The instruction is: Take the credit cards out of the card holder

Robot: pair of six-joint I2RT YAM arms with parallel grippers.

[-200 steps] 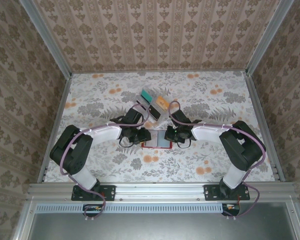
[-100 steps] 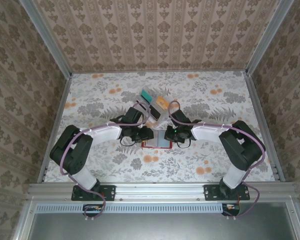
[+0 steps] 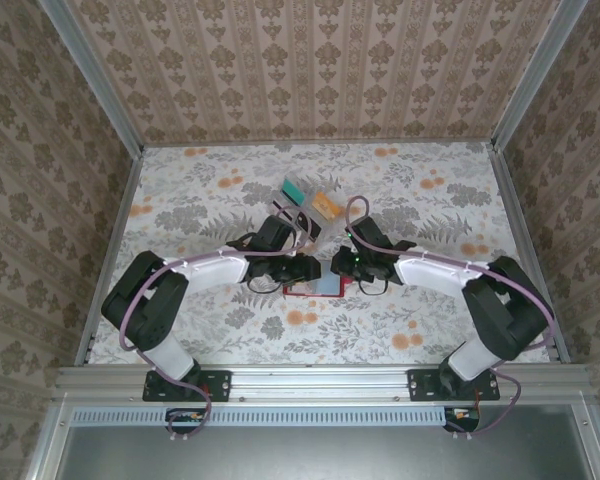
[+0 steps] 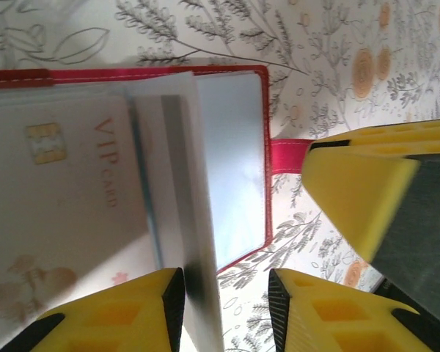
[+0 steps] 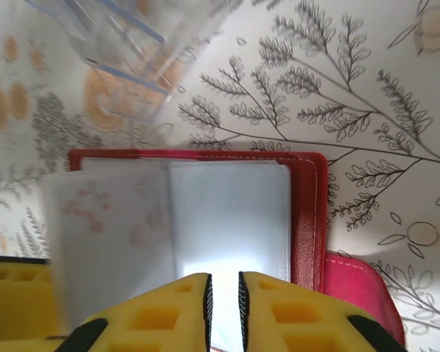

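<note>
Top external: I'm watching both arms crowd in tighter than a second ago. The left gripper [image 3: 298, 268] and right gripper [image 3: 345, 264] are now covering more of the card holder [image 3: 320, 288], which is lying open mid-table.

Left wrist: the jaws are standing apart, with a sleeve page of the holder sticking up between them and leaning on one finger. I'm guessing it's half turned.

Right wrist: the jaws are sitting nearly together over the lining, and I can't tell if they're pinching anything.
</note>
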